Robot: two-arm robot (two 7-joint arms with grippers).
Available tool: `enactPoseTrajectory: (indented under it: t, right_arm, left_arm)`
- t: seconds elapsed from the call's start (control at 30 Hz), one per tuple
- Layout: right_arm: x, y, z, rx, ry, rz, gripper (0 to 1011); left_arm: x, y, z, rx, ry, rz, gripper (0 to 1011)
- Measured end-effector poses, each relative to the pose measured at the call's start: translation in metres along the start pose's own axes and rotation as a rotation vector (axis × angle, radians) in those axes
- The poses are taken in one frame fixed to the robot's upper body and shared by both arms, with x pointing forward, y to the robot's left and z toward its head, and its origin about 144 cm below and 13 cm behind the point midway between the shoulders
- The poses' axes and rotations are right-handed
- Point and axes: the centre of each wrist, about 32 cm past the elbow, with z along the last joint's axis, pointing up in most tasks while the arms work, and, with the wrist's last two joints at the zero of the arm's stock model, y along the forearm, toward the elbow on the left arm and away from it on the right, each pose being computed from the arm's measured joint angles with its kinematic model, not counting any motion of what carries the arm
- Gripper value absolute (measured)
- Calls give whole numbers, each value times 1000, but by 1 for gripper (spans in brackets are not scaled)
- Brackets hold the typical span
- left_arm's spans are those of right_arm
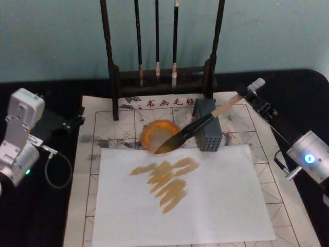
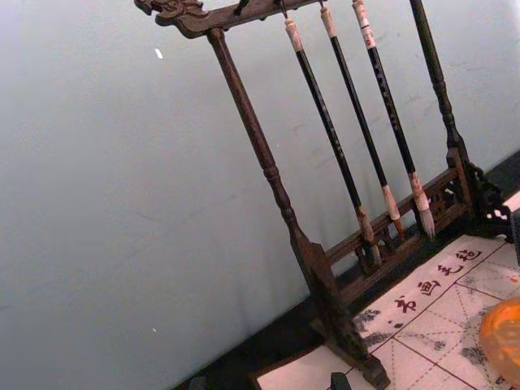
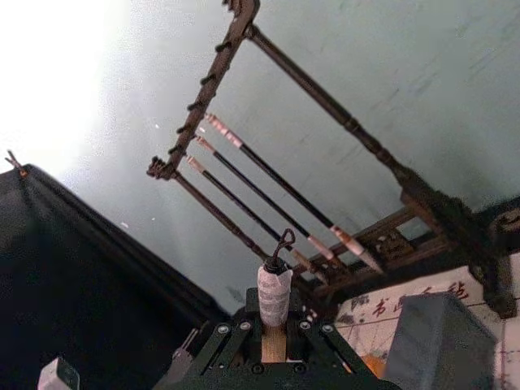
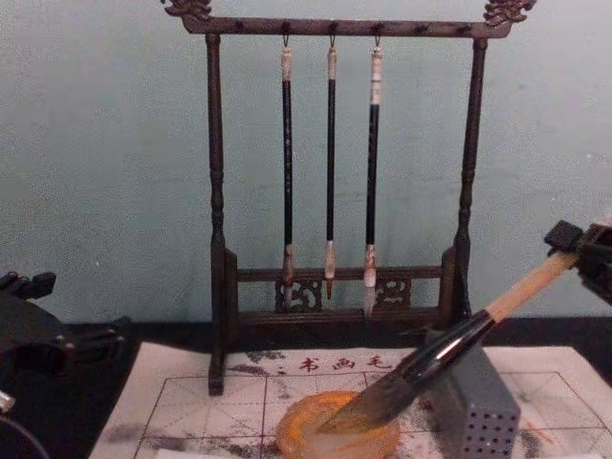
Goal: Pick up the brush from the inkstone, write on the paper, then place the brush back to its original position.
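Nearest to me lies a plain white sheet with amber strokes, on top of the paper with its red grid. At far left, the left hand hangs beside the paper's edge, over the dark desk; it is open. In the middle, above the inkstone's near edge hover the bristles of the brush, whose handle slants up across a grey block. At right, the right hand is clenched on the handle's upper end.
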Motion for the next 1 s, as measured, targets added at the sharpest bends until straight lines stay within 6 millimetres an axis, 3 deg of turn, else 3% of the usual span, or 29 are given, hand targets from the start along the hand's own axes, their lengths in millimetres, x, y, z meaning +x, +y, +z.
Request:
enactPoseTrajectory:
  t: [1.0]
  right_arm:
    - [11,53,4,-130,-92,81,181]
  left_arm:
    - [0,0,0,0,0,0,1001]
